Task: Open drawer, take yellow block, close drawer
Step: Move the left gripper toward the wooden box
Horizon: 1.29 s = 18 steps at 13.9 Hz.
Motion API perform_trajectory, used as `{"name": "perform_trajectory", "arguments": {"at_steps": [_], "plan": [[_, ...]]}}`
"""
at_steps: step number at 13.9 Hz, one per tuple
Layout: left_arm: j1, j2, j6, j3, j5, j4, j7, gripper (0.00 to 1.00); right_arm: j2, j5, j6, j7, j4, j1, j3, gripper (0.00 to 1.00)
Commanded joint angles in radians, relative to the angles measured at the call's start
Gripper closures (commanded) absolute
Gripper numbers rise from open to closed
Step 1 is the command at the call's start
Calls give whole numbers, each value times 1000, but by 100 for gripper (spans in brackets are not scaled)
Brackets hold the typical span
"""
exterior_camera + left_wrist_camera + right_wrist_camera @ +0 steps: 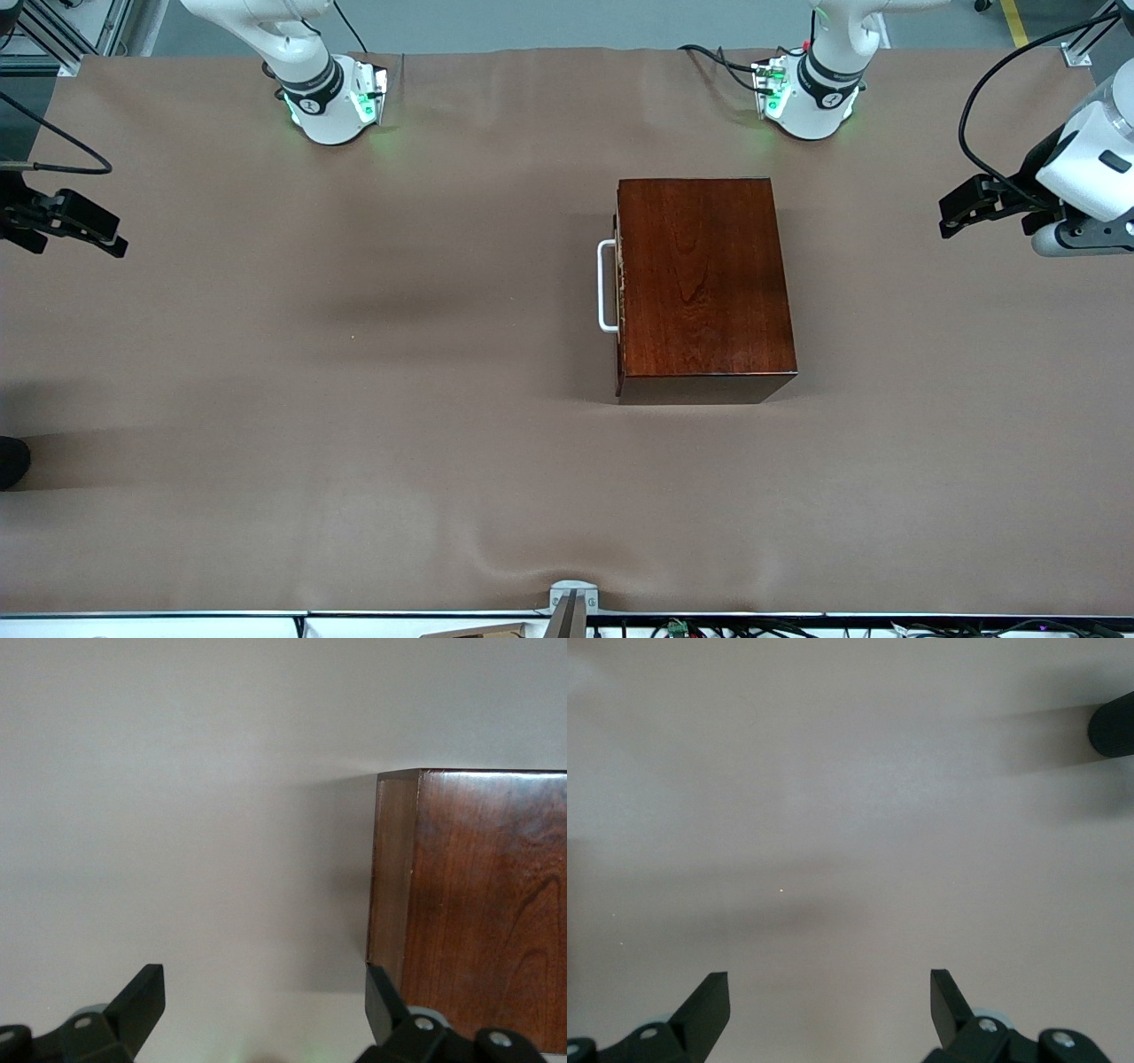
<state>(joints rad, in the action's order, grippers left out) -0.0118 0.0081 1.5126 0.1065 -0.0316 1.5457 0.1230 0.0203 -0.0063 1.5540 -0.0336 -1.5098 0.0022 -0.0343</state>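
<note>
We've got the drawer [620, 283] shut inside its dark wooden box [700, 283], white handle [607, 285] at the box's 9 o'clock, mid tabletop [354, 399]. Yellow block isn't visible, nothing's blocking the handle. Left gripper [961, 211] and right gripper [89, 232] both wait with fingers spread over the tabletop's ends.

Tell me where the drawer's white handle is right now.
In the front view, the white loop handle sits on the shut drawer's front, on the side of the wooden box facing the right arm's end of the table.

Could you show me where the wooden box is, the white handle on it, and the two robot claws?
wooden box [704, 275]: front view, middle of its top.
white handle [605, 285]: front view, its long bar.
left gripper [961, 208]: front view, between its fingertips.
right gripper [106, 235]: front view, between its fingertips.
</note>
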Motion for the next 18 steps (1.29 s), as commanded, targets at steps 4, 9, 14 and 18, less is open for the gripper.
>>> {"name": "perform_trajectory", "arguments": {"at_steps": [4,9,14,18], "plan": [[-7,13,-25,2,22,-33,-23,0,-16,-6,-6,11,-3,-5,2,0],[-54,72,-54,27,24,-88,33,0,-16,-6,-8,11,-1,-5,2,0],[-199,153,-57,29,27,-137,309,0,-16,-6,-11,15,5,-24,1,0],[-354,237,-48,29,27,-188,596,0,-16,-6,-11,17,5,-21,2,0]]}}
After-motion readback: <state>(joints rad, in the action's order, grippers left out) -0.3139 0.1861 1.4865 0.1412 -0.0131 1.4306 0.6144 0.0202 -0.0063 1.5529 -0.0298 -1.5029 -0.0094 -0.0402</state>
